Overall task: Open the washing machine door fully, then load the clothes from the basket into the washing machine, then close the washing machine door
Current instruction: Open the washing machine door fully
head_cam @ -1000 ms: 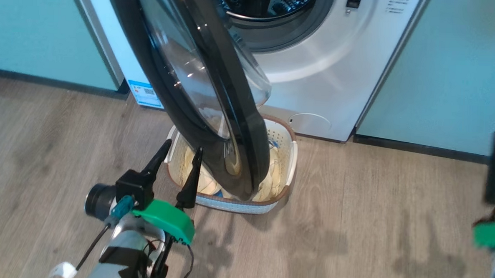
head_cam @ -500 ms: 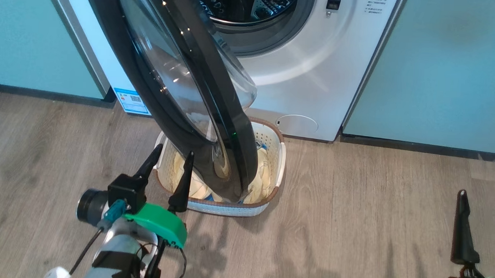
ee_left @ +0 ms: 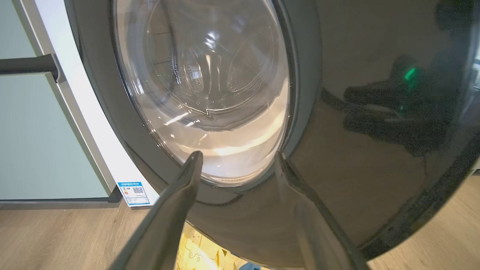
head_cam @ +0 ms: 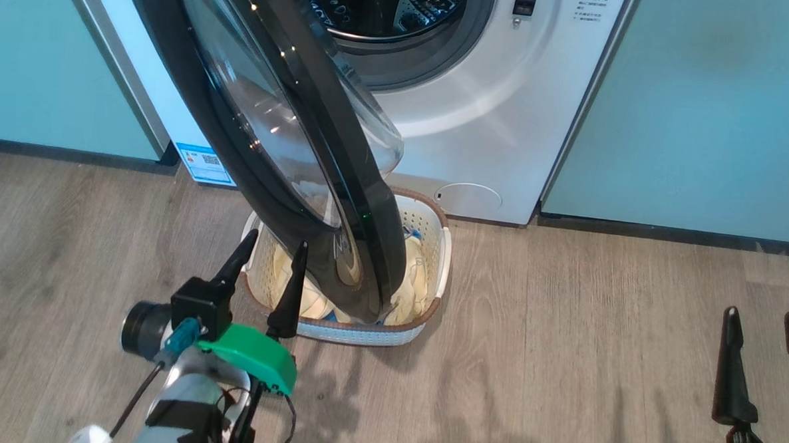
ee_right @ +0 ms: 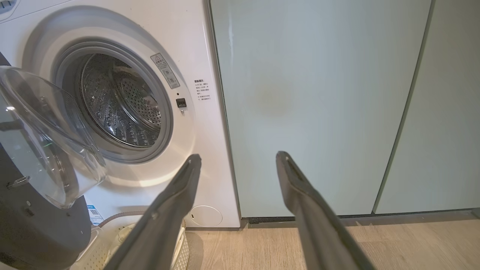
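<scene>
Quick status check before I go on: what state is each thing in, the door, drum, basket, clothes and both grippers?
Cream perforated plastic basket: on the floor, loaded.
Pale-yellow soft clothes: in the basket.
Round glossy black washing machine door with glass bowl window: open, hanging over the basket.
Steel perforated drum: uncovered, no clothes seen inside.
Left gripper: open, empty.
Right gripper: open, empty.

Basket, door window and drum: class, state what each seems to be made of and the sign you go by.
Basket: looks like matt cream plastic, moulded with rows of small holes. Door window: clear and glossy, glass or clear plastic; reflections show. Drum: shiny metal, probably steel, punched with holes.
</scene>
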Robot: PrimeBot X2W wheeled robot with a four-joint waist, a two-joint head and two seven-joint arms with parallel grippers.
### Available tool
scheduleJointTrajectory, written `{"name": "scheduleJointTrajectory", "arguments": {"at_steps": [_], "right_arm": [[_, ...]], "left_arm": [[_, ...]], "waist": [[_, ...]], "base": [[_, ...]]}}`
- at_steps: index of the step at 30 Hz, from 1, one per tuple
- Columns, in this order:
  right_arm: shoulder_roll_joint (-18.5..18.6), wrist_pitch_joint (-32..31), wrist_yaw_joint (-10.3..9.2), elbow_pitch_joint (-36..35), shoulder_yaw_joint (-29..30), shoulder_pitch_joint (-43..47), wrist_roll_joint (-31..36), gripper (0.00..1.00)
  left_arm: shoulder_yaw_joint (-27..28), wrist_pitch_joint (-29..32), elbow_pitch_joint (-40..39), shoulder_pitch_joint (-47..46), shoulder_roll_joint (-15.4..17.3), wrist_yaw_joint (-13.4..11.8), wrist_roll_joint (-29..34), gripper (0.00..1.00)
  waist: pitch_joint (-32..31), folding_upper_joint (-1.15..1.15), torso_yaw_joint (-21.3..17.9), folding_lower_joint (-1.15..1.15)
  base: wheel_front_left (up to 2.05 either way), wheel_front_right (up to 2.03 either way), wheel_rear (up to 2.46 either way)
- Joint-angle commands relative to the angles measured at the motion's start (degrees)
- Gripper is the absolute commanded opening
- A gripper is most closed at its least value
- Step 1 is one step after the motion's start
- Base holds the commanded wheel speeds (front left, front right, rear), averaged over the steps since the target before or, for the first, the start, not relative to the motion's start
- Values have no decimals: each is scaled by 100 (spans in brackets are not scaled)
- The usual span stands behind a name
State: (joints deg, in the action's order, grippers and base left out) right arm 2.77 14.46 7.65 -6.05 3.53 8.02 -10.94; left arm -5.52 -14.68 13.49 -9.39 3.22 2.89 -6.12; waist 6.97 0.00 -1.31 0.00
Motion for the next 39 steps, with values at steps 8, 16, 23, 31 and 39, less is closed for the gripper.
{"name": "scheduleJointTrajectory", "arguments": {"at_steps": [8, 16, 23, 31, 39], "right_arm": [[13, 53, -16, -111, -41, -21, -15, 100], [12, 53, -16, -99, -31, -25, -93, 100], [11, 53, -16, -101, -38, -30, -128, 100], [11, 53, -16, -77, -24, -75, -155, 100], [11, 53, -16, -54, 5, -35, -169, 100]], "left_arm": [[259, -32, -160, -142, 112, -19, 59, 100], [277, -32, -162, -163, 107, -29, 74, 100], [308, -32, -182, -193, 102, -54, 85, 0], [420, -32, -383, -311, 121, -146, 122, 0], [827, -32, -1535, -551, 235, -507, 258, 0]], "waist": [[19, 0, -21, 0], [52, 0, -45, 0], [81, 0, -58, 0], [121, 0, -49, 0], [29, 0, -37, 0]], "base": [[0, 0, 0], [0, 0, 0], [0, 0, 0], [0, 0, 0], [0, 0, 0]]}}
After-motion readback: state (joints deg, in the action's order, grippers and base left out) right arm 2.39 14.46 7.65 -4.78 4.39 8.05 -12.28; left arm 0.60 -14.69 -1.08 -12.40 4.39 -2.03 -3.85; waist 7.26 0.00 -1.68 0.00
